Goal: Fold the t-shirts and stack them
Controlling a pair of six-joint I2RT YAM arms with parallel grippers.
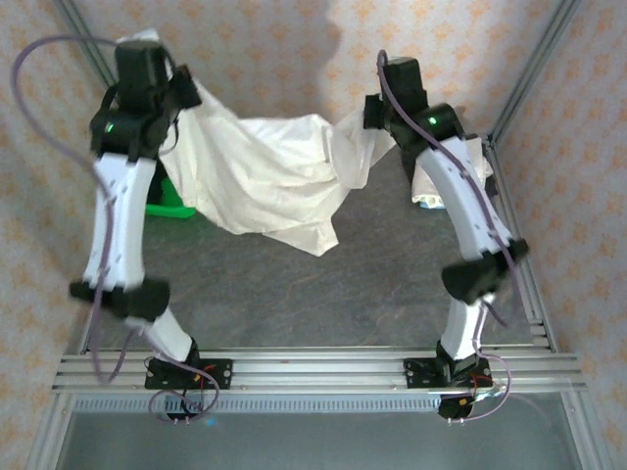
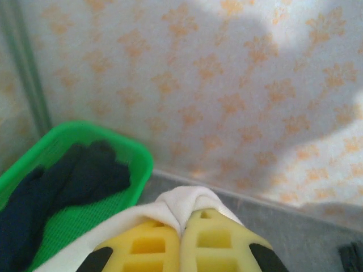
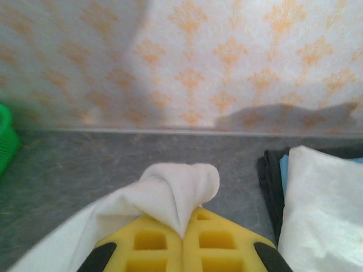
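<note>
Nearest me, the left gripper and the right gripper each have their yellow jaws pinched tight on a bunched edge of one white t-shirt. I hold them high and well apart so the cloth hangs between them over the grey counter, sagging in the middle; I judge this is to spread it out before folding. Farther off, the green basket of dark clothes sits at the left, and a folded white shirt lies at the right, likely the stack this one joins.
</note>
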